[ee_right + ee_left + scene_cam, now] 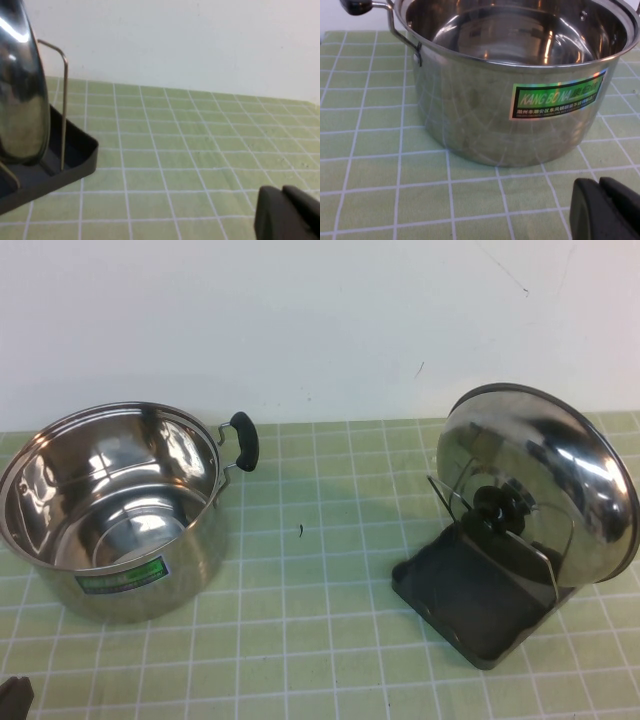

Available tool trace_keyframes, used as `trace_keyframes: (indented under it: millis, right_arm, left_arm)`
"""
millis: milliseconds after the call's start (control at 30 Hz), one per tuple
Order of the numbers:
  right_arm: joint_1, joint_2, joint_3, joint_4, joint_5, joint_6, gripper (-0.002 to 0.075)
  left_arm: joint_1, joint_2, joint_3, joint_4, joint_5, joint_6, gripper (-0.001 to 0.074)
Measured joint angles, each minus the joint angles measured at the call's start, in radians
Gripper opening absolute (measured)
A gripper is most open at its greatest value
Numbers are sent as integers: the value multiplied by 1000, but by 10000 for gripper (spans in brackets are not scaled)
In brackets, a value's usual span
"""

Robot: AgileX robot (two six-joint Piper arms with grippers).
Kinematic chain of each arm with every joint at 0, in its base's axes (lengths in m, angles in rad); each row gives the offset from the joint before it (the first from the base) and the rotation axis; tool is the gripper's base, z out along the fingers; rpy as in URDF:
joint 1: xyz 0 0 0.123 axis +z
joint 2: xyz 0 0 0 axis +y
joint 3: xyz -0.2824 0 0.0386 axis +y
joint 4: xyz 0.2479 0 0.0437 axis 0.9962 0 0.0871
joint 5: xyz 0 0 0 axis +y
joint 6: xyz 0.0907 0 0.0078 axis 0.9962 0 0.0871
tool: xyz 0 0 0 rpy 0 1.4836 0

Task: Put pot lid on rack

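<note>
Lid [560, 465] on edge in rack [470, 600], knob pot-ward | left gripper [605, 210], right gripper [287, 215]: raised, empty, opening unclear

Robot test bench — green checked mat [330, 570] (grid-lined), bare white wall [300, 320]

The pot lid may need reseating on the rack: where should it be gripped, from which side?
Probably the black knob of the pot lid, from the pot's side: the lid stands on edge in the rack, knob facing that way.
</note>
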State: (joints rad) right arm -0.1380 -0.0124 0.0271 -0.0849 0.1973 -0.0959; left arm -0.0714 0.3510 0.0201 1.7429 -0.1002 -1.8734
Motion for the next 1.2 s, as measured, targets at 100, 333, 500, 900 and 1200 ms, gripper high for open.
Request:
trace_keyframes:
  millis: [100, 333, 500, 900, 1200]
  right_arm:
    - [39, 0, 0, 27, 66, -13, -1]
    - [127, 0, 0, -37, 129, 138, -1]
    - [149, -2, 0, -93, 131, 222, -1]
    - [263, -2, -2, -134, 143, 212, -1]
    - [263, -2, -2, -139, 149, 208, -1]
  left_arm:
    - [0, 0, 0, 0, 0, 1, -2]
    - [0, 0, 0, 0, -2, 1, -2]
    - [0, 0, 0, 0, -2, 8, -2]
    - [0, 0, 0, 0, -2, 15, -2]
    - [0, 0, 0, 0, -2, 15, -2]
